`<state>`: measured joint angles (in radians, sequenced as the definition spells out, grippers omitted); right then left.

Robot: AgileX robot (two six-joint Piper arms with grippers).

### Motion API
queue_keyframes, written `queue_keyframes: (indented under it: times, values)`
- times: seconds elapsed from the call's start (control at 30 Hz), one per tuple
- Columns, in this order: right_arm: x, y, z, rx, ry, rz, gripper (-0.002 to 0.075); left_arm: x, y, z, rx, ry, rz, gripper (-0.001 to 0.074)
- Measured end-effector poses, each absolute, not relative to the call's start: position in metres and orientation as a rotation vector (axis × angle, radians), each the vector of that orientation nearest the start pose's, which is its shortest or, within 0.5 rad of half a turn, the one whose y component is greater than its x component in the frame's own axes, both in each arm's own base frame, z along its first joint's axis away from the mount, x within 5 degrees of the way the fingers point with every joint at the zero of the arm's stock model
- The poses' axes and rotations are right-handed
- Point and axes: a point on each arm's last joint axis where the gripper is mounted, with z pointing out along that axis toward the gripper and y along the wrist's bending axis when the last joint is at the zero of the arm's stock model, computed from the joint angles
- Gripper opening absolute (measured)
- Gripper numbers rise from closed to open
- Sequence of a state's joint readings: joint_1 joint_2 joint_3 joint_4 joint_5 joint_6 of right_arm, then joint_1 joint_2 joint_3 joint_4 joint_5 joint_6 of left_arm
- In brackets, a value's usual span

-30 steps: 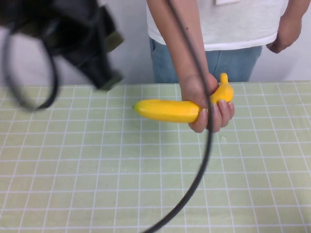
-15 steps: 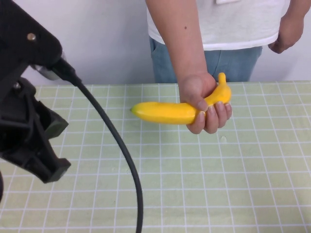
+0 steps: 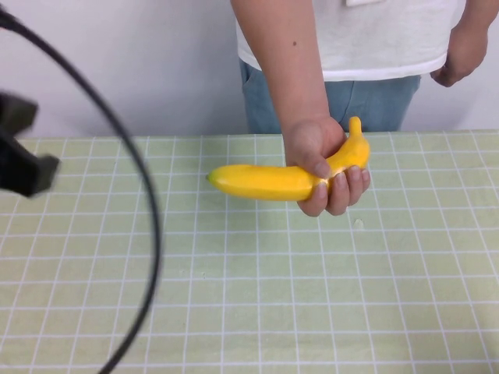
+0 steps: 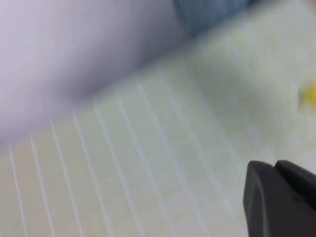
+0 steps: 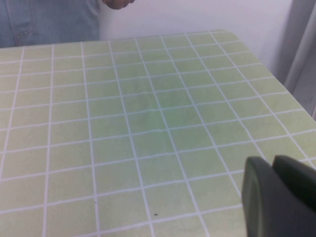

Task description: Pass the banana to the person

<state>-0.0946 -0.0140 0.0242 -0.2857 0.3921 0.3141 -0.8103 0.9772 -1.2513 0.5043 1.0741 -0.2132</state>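
The person in a white T-shirt and jeans stands behind the table and holds the yellow banana in one hand, just above the table. A yellow blur of the banana shows at the edge of the left wrist view. A dark part of my left arm shows blurred at the far left, well clear of the banana. My left gripper is shut and empty over the table. My right gripper is shut and empty and does not show in the high view.
The table has a green cloth with a white grid. A black cable arcs across the left side. The person's jeans show beyond the table's far edge. A curtain hangs past the table's corner.
My left arm has swung away from the middle to the far left edge of the high view. The person's hand with the banana has shifted slightly left.
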Motion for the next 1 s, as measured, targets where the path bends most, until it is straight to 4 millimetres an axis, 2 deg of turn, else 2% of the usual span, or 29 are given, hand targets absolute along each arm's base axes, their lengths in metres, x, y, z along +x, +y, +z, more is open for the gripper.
queue_keyframes:
  times: [0.1,0.17,0.23,0.33,0.57,0.77,0.9,1.0]
  values:
    - [0.051,-0.015,0.172,0.208,1.86,-0.132,-0.0011,0.139,-0.08,0.44,0.68,1.84,0.004,-0.0001]
    - [0.051,-0.015,0.172,0.208,1.86,-0.132,-0.0011,0.134,-0.069,0.432,0.666,1.717,-0.016,-0.0001]
    - [0.051,-0.015,0.172,0.208,1.86,-0.132,-0.0011,0.128,-0.059,0.418,0.607,1.646,-0.051,-0.0001]
    - [0.051,-0.015,0.172,0.208,1.86,-0.132,-0.0011,0.116,-0.043,0.385,0.498,1.585,-0.063,-0.0002]
    - [0.051,-0.015,0.172,0.208,1.86,-0.132,-0.0011,0.079,-0.015,0.288,0.267,1.648,-0.045,-0.0002]
    - [0.051,-0.015,0.172,0.208,1.86,-0.132,-0.0011,0.058,-0.006,0.199,0.076,1.717,-0.094,-0.0003]
    - [0.051,-0.015,0.172,0.208,1.86,-0.132,-0.0011,0.053,-0.005,0.174,0.003,1.848,-0.134,-0.0003]
    - [0.051,-0.015,0.172,0.208,1.86,-0.132,-0.0011,0.053,-0.004,0.173,-0.013,1.857,-0.138,-0.0003]
